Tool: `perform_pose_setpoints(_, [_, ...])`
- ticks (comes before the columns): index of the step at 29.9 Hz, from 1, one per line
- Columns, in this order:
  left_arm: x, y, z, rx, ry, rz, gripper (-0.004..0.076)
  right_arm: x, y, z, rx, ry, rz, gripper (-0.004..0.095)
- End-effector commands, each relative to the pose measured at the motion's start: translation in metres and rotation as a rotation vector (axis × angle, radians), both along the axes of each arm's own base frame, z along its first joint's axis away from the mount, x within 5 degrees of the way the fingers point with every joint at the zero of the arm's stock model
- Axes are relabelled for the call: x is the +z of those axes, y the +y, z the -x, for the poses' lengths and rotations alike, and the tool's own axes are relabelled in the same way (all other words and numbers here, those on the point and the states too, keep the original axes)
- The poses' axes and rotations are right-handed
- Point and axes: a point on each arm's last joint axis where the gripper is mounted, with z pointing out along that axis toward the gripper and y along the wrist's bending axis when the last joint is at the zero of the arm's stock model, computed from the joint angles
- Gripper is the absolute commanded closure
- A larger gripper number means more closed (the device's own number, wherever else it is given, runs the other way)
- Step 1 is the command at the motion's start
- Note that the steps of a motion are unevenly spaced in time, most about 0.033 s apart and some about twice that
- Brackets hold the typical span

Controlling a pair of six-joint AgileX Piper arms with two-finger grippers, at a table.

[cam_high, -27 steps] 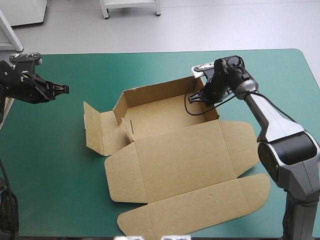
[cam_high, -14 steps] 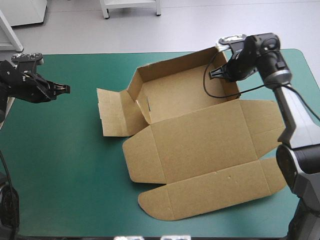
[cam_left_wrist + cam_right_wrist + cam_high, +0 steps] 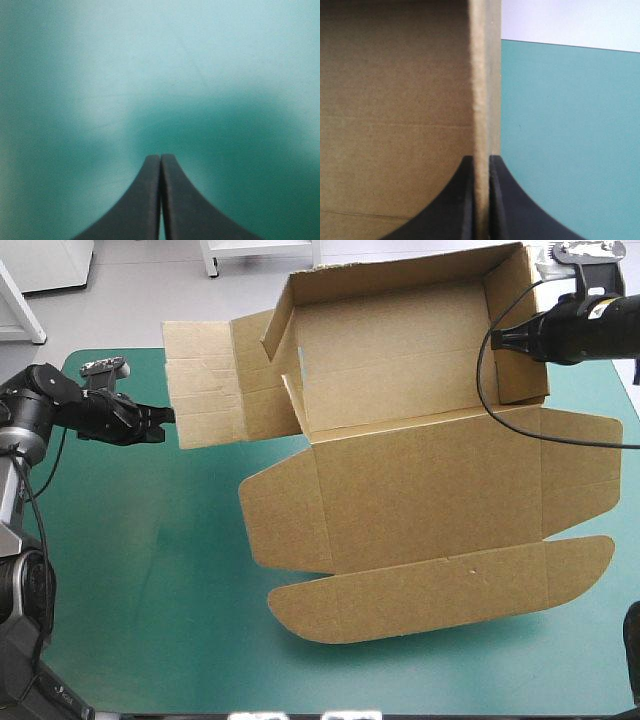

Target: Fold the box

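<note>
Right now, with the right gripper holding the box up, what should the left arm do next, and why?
Probably open the left gripper and ease it onto the side flap. The right gripper is shut on the box at its right wall, while the opposite flap sticks out unfolded, with the shut left gripper just beside it.

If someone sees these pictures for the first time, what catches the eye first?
The brown box, walls raised and lid hanging open, is held up over the teal-green table. The right arm's jaws are shut on its right wall about midway along. The left arm's jaws, shut and empty, sit beside its left flap.
</note>
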Motion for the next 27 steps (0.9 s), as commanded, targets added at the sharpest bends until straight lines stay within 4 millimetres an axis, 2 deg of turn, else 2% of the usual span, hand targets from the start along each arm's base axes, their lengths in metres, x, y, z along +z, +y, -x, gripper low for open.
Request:
perform_pose_setpoints(1, [0.03, -0.014, 0.0, -0.048, -0.156, 0.149, 0.0732, 0.034, 0.006, 0.037, 0.056, -0.116, -0.072, 0.0925])
perform_pose_setpoints(6, [0.039, -0.027, -0.002, -0.105, -0.217, 0.335, 0.0732, 0.039, 0.015, 0.044, 0.142, -0.139, -0.129, 0.0925])
perform_pose_setpoints(13, [0.057, -0.049, 0.006, -0.272, -0.268, 0.561, 0.0732, 0.035, 0.021, 0.034, 0.196, -0.122, -0.176, 0.0925])
perform_pose_setpoints(23, [0.069, -0.105, 0.019, -0.42, -0.285, 0.576, 0.0732, 0.018, 0.022, 0.008, 0.21, -0.079, -0.183, 0.0923])
perform_pose_setpoints(27, [0.08, -0.11, 0.027, -0.43, -0.321, 0.566, 0.0732, 0.008, 0.021, -0.006, 0.197, -0.05, -0.174, 0.0923])
